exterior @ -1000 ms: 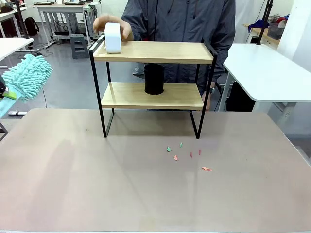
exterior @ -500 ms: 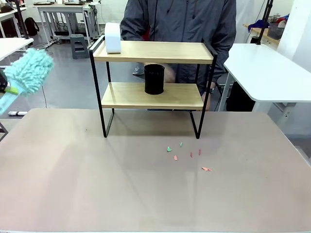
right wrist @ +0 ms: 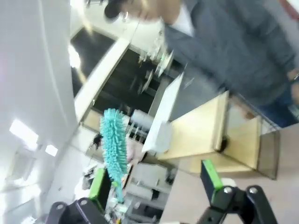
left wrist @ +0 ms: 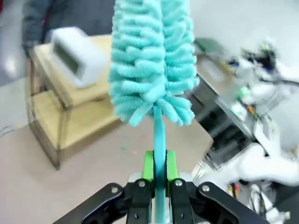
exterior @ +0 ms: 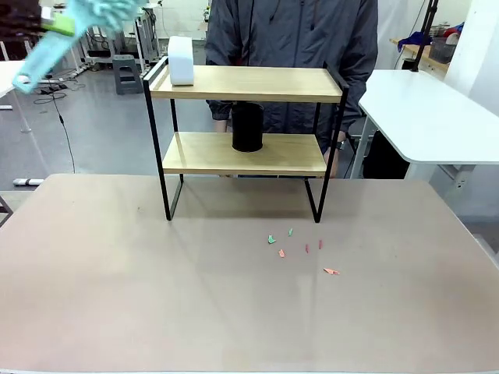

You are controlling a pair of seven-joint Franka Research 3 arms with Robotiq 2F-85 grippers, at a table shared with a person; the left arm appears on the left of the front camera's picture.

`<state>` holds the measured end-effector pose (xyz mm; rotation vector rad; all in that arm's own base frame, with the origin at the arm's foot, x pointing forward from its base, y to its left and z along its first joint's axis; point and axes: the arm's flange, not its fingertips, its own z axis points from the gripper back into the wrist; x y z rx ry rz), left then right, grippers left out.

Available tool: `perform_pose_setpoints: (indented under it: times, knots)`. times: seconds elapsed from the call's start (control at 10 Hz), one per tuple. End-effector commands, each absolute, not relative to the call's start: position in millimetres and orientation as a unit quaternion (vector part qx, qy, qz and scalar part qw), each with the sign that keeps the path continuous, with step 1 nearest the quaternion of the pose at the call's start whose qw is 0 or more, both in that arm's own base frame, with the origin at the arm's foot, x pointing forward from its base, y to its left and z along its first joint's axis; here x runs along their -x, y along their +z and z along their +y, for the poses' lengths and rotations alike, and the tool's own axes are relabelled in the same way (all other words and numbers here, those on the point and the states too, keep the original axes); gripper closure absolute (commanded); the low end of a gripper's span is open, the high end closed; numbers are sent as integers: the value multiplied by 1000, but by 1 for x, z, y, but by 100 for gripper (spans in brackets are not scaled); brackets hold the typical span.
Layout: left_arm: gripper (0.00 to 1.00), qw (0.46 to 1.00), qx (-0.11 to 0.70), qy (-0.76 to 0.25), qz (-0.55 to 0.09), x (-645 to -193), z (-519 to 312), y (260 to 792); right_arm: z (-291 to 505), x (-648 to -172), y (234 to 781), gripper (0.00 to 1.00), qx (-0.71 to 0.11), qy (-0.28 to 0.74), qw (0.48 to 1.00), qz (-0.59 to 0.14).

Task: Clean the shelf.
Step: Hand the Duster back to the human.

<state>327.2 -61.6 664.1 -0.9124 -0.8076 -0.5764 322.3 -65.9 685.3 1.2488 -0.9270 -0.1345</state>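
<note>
Shelf (exterior: 245, 83) is sitting undusted. Left gripper (left wrist: 160, 175) is clamping the teal duster (left wrist: 152, 60) by its handle, right gripper (right wrist: 154, 179) is gaping empty. Best sweeping the top board lightly, skirting the white box (exterior: 181, 60).

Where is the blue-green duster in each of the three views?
Front view: duster at top left, left of the shelf.
Left wrist view: duster at centre, upright, clamped in the fingers; shelf at left.
Right wrist view: duster at lower left; shelf to its right.
Shared landmark: the shelf.
</note>
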Motion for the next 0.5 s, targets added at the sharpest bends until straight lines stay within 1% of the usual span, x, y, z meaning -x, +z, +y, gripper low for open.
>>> perform_pose_setpoints:
  times: [0.0,0.1,0.2,0.4]
  knots:
    - [88,685,490,-499,-205,-350,-90,629,-41,-317,644,0,-592,-3,728,-347]
    - [88,749,390,-525,-106,-353,-110,607,-66,-322,685,0,-563,-61,711,-418]
    - [88,760,451,-333,-330,-328,-92,646,-66,-322,685,0,-563,-61,711,-418]
    - [88,760,451,-333,-330,-328,-92,646,-66,-322,685,0,-563,-61,711,-418]
